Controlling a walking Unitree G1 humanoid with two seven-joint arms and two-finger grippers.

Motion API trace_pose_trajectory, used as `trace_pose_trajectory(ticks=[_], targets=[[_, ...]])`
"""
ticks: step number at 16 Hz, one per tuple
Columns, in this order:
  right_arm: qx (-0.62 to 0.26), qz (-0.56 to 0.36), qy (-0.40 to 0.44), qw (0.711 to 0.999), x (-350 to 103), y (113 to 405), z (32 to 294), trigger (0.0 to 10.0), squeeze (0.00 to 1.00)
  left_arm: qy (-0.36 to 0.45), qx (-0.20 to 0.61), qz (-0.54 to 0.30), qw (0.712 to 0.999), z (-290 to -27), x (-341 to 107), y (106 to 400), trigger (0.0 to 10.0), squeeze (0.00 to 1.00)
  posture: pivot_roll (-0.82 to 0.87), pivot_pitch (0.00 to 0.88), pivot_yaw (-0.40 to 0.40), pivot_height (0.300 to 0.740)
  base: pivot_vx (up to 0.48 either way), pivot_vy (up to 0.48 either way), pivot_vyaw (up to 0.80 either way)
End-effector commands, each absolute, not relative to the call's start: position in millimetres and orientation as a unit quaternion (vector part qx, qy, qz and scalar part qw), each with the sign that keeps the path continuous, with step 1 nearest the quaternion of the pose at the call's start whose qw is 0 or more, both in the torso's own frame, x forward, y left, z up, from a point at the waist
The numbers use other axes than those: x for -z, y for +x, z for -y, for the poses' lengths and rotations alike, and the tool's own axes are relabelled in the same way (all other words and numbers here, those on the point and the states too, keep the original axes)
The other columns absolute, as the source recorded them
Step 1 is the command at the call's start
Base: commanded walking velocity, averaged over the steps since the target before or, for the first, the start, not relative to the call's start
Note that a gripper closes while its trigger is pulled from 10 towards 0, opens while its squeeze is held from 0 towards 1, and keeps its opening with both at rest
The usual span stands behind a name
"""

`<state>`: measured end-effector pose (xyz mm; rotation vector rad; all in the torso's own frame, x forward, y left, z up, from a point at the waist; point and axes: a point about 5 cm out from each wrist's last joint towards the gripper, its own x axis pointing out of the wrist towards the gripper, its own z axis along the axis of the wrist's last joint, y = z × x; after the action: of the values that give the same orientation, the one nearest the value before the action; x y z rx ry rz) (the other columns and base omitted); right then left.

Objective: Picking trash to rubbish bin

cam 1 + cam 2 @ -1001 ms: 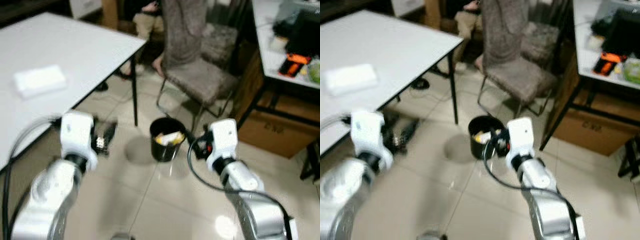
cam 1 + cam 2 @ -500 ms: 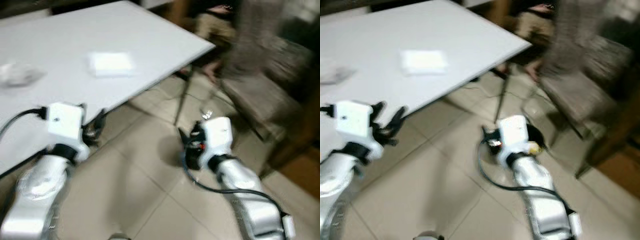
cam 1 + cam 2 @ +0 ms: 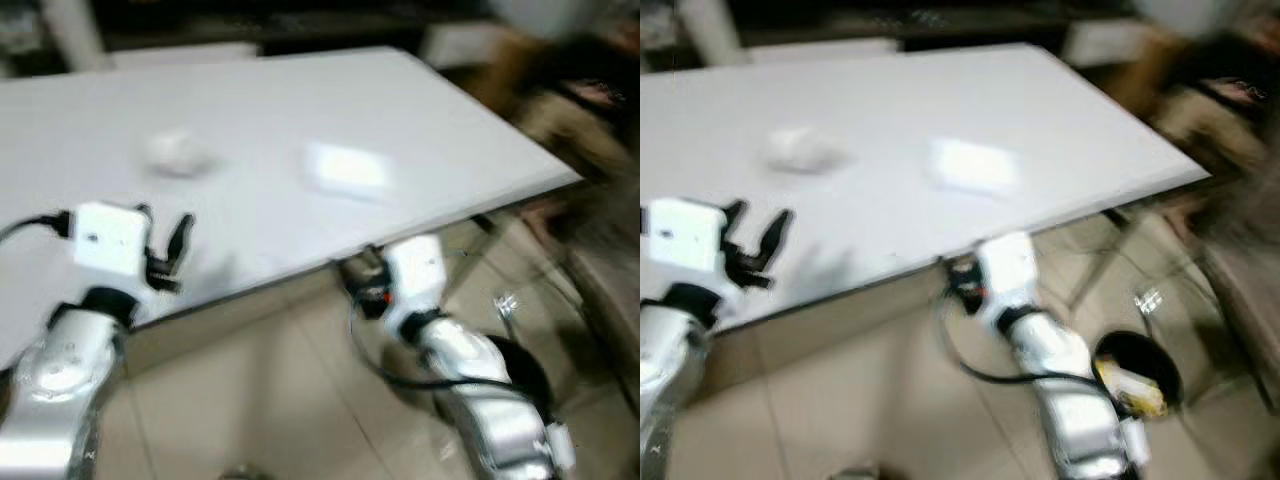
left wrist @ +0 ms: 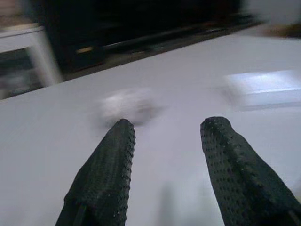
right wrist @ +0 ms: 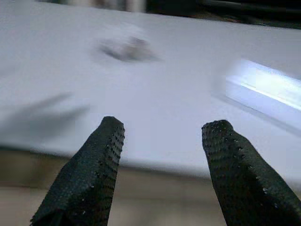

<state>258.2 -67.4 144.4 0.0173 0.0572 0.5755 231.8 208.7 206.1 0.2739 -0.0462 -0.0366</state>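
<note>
A crumpled clear plastic bag (image 3: 175, 152) lies on the white table (image 3: 260, 100), with a flat white pack (image 3: 345, 168) to its right. My left gripper (image 3: 165, 225) is open over the table's near edge, and the bag (image 4: 129, 104) lies just beyond its fingertips. My right gripper (image 5: 162, 129) is open at the table's edge, above its top and facing both the bag (image 5: 127, 47) and the pack (image 5: 268, 87). The black bin (image 3: 1135, 372), with yellow trash inside, stands on the floor behind my right arm. The picture is blurred.
Beige tiled floor (image 3: 260, 400) lies under the table's front edge. A thin black table leg (image 3: 1090, 270) stands at the right corner. A seated person (image 3: 590, 100) and a chair show as a blur at the far right.
The camera has swung left: the table now takes up most of the picture and the bin sits at the lower right. Both grippers now face the table; the left remains open.
</note>
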Motion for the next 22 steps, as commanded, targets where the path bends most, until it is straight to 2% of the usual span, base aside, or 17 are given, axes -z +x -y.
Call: trace_pose_trajectory(ticks=[1, 3, 7, 13, 15, 19, 22], targets=[[-0.274, -0.027, 0.002, 0.961, -141.9, 258.6, 76.8, 10.0, 0.00, 0.135, 0.029, 0.027, 0.990, -202.3, -206.9, 231.9, 10.0, 0.00, 0.17, 0.042, -0.109, 0.740, 0.409, 0.000, 0.80], [-0.271, -0.024, 0.000, 0.962, -139.8, 259.3, 76.6, 10.0, 0.00, 0.138, 0.034, 0.020, 0.990, -202.7, -203.7, 233.1, 10.0, 0.00, 0.17, 0.033, -0.106, 0.740, 0.407, 0.000, 0.80], [-0.218, -0.021, 0.007, 0.976, -140.7, 265.4, 90.3, 10.0, 0.00, 0.131, 0.064, 0.010, 0.989, -196.2, -195.9, 237.3, 10.0, 0.00, 0.15, 0.018, -0.085, 0.740, 0.405, 0.000, 0.00], [-0.130, -0.004, 0.018, 0.991, -144.6, 259.7, 117.0, 10.0, 0.00, 0.130, 0.116, 0.009, 0.985, -185.9, -191.9, 256.0, 10.0, 0.00, 0.11, 0.011, -0.028, 0.740, 0.406, 0.000, -0.77], [-0.108, -0.003, 0.016, 0.994, -144.4, 251.5, 122.7, 10.0, 0.00, 0.129, 0.126, 0.008, 0.984, -184.6, -190.3, 261.8, 10.0, 0.00, 0.09, 0.012, -0.014, 0.740, 0.405, 0.000, 0.00], [-0.105, -0.010, 0.007, 0.994, -140.6, 247.9, 126.3, 10.0, 0.00, 0.135, 0.105, -0.016, 0.985, -189.4, -182.7, 270.2, 10.0, 0.00, 0.07, 0.014, -0.009, 0.740, 0.000, 0.000, 0.00], [-0.103, -0.016, -0.007, 0.995, -136.3, 247.2, 129.6, 10.0, 0.00, 0.092, 0.101, -0.048, 0.989, -195.9, -167.3, 271.3, 10.0, 0.00, 0.06, 0.024, -0.012, 0.740, 0.000, 0.000, 0.00]])
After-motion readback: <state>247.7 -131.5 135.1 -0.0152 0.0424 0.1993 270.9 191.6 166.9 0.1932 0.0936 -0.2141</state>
